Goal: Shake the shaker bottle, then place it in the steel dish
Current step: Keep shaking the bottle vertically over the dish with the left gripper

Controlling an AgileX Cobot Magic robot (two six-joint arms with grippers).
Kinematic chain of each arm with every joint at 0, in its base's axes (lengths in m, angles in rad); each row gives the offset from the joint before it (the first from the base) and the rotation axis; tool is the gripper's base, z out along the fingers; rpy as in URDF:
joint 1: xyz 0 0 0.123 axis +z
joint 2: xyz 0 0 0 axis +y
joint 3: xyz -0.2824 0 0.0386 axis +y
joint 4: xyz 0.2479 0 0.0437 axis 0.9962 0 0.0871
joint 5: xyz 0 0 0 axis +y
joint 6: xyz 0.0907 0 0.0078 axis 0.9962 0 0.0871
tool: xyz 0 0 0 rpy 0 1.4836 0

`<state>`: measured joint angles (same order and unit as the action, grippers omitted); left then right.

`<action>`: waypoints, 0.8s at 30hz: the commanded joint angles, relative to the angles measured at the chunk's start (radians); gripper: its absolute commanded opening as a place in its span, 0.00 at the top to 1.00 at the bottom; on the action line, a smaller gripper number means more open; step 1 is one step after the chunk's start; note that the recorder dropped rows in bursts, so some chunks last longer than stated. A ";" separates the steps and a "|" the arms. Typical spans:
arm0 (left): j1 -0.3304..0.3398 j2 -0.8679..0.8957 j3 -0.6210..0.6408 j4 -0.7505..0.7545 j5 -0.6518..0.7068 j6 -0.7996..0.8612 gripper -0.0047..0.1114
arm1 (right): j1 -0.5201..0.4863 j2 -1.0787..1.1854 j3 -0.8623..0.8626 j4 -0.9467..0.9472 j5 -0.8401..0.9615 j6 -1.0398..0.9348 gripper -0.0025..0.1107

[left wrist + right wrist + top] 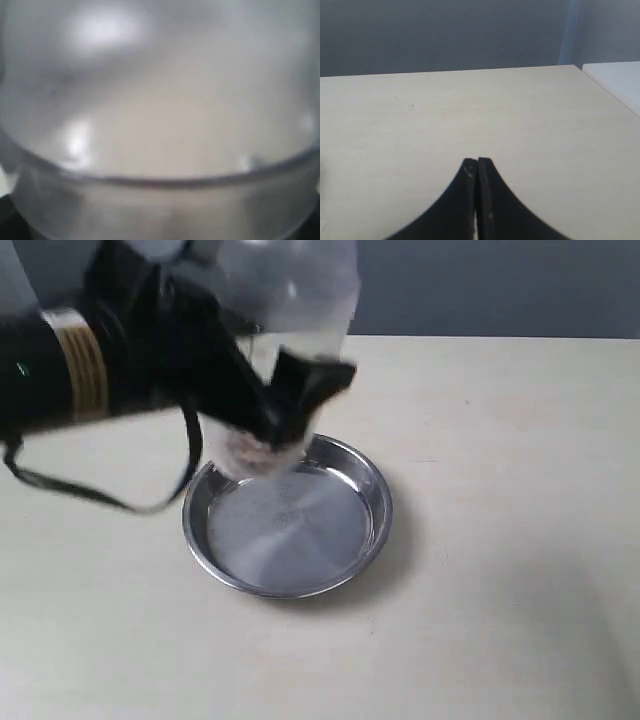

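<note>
The frosted shaker bottle (290, 300) hangs blurred in the air above the far left rim of the steel dish (345, 460), held in my left gripper (285, 410), which is held wide by its lower body. In the left wrist view the bottle's (160, 125) frosted wall fills nearly the whole picture, with dark bits of the fingers in the bottom corners. The round shiny dish lies on the table with nothing in it. My right gripper (477, 161) is shut with nothing in it, low over bare table; it does not show in the exterior view.
The pale wooden table (520, 540) spreads around the dish. A black cable (90, 495) loops from the left arm over the table to the left of the dish. In the right wrist view the table's corner and a white surface (617, 80) lie beyond it.
</note>
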<state>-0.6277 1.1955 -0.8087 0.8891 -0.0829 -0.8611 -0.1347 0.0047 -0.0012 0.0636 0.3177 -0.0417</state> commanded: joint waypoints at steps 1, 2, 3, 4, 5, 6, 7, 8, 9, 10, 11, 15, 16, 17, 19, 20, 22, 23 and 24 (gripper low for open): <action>-0.009 -0.100 -0.130 -0.040 0.027 -0.047 0.96 | -0.003 -0.005 0.001 -0.002 -0.012 -0.002 0.99; -0.018 -0.075 -0.078 -0.051 0.042 -0.068 0.96 | -0.003 -0.005 0.001 -0.002 -0.012 -0.002 0.99; -0.024 -0.027 0.004 -0.051 0.031 -0.085 0.96 | -0.003 -0.005 0.001 -0.002 -0.012 -0.002 0.99; -0.024 0.030 0.073 -0.053 0.003 -0.085 0.96 | -0.003 -0.005 0.001 -0.002 -0.012 -0.002 0.99; -0.024 0.063 0.111 -0.065 -0.016 -0.095 0.96 | -0.003 -0.005 0.001 -0.002 -0.012 -0.002 0.99; -0.024 0.072 0.116 -0.088 -0.031 -0.121 0.96 | -0.003 -0.005 0.001 -0.002 -0.012 -0.002 0.99; -0.022 0.050 0.091 -0.095 -0.056 -0.129 0.96 | -0.003 -0.005 0.001 -0.002 -0.012 -0.002 0.99; -0.022 0.007 0.057 -0.085 -0.083 -0.121 0.96 | -0.003 -0.005 0.001 -0.002 -0.012 -0.002 0.99; -0.022 -0.037 -0.001 -0.064 -0.104 -0.094 0.96 | -0.003 -0.005 0.001 -0.002 -0.012 -0.002 0.99; -0.022 -0.072 -0.062 -0.045 -0.093 -0.061 0.96 | -0.003 -0.005 0.001 -0.002 -0.012 -0.002 0.99; -0.022 -0.090 -0.091 -0.043 -0.053 -0.057 0.96 | -0.003 -0.005 0.001 -0.002 -0.012 -0.002 0.99; -0.053 -0.002 0.073 -0.050 0.025 -0.098 0.96 | -0.003 -0.005 0.001 -0.002 -0.012 -0.002 0.99; -0.053 0.045 0.121 -0.057 0.013 -0.104 0.96 | -0.003 -0.005 0.001 -0.002 -0.012 -0.002 0.99; -0.051 0.063 0.132 -0.072 0.011 -0.104 0.96 | -0.003 -0.005 0.001 -0.002 -0.012 -0.002 0.99; -0.051 0.018 0.068 -0.072 -0.011 -0.094 0.96 | -0.003 -0.005 0.001 -0.002 -0.012 -0.002 0.99; -0.051 -0.029 0.019 -0.045 -0.028 -0.076 0.96 | -0.003 -0.005 0.001 -0.002 -0.012 -0.002 0.99; -0.051 -0.101 -0.101 0.026 0.000 -0.047 0.96 | -0.003 -0.005 0.001 -0.002 -0.012 -0.002 0.99; -0.051 -0.110 -0.111 0.018 0.036 -0.069 0.96 | -0.003 -0.005 0.001 -0.002 -0.012 -0.002 0.99; -0.053 -0.105 -0.087 0.000 0.061 -0.093 0.96 | -0.003 -0.005 0.001 -0.002 -0.012 -0.002 0.99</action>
<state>-0.6767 1.1510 -0.8582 0.8866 -0.0083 -0.9272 -0.1347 0.0047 -0.0012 0.0636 0.3181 -0.0417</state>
